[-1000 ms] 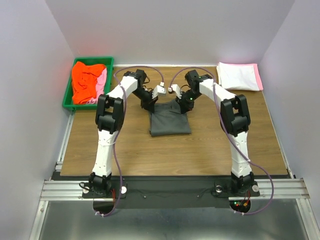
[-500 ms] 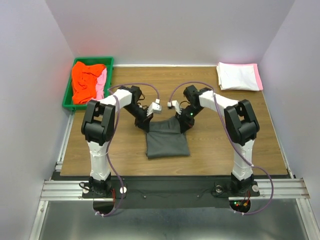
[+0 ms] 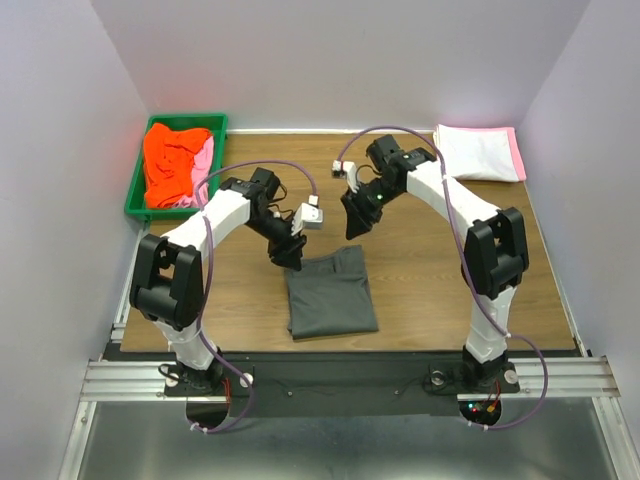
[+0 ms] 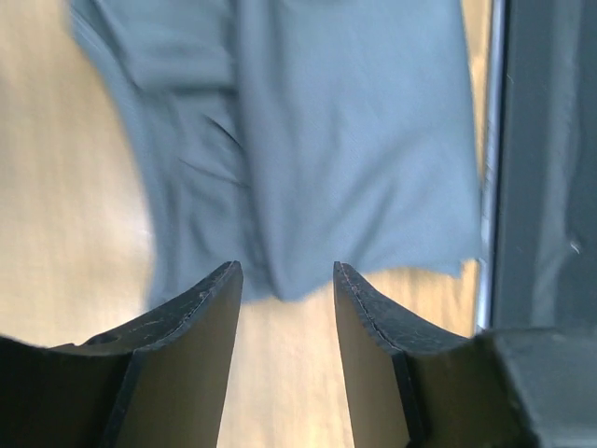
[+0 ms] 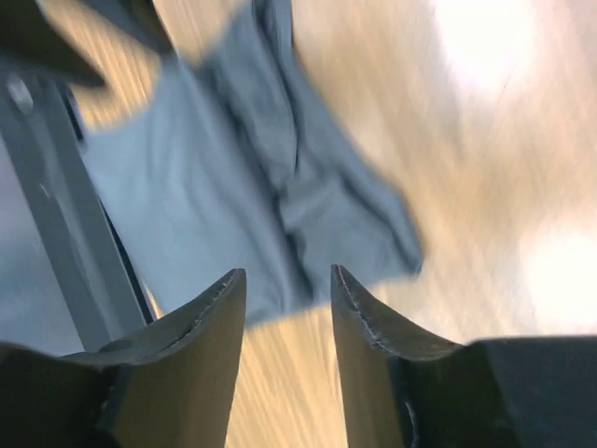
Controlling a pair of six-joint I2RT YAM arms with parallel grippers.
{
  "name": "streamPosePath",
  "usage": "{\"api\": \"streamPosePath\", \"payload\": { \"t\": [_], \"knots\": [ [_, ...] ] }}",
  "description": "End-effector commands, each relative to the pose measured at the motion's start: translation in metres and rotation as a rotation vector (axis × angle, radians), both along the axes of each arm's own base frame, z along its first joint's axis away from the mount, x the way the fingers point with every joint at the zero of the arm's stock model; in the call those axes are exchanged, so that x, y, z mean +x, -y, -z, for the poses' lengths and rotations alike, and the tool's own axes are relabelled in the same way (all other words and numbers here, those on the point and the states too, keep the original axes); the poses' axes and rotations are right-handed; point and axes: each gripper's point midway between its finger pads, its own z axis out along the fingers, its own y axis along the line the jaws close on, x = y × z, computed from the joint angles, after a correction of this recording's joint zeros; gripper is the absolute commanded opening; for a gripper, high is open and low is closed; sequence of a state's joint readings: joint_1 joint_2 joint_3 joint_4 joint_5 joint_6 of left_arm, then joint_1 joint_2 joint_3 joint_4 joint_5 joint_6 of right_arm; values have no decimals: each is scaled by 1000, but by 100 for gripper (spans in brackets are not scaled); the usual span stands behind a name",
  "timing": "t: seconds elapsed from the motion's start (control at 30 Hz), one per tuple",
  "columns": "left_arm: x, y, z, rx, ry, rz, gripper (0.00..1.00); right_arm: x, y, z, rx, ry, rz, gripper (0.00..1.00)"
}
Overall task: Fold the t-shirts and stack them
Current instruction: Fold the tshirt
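The folded charcoal grey cloth t-shirt (image 3: 330,295) lies on the wooden surface (image 3: 440,290); left hand (image 4: 284,273) and right hand (image 5: 287,278) hover by its far edge, both parted and empty

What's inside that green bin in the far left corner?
The bin holds a crumpled orange-red shirt with a pink shirt tucked along its right side. Whatever lies beneath them, and the bin's floor, is covered.
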State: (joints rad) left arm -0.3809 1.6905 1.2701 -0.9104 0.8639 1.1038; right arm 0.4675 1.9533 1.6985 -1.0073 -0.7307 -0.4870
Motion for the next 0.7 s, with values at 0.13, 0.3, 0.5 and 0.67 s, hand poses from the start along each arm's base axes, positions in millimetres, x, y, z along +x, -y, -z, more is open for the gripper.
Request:
{"api": "streamPosePath", "payload": {
  "t": [0.13,0.3,0.5,0.67],
  "knots": [
    [32,53,-14,-61,115,-48,52,31,-50,12,154,-222,76,40],
    [28,63,4,-35,102,-50,51,38,-70,29,211,-355,106,38],
    [15,75,21,0,93,-35,52,28,-71,57,208,-464,129,35],
    [2,79,41,37,59,-13,52,18,-64,75,178,-483,138,34]
  ]
}}
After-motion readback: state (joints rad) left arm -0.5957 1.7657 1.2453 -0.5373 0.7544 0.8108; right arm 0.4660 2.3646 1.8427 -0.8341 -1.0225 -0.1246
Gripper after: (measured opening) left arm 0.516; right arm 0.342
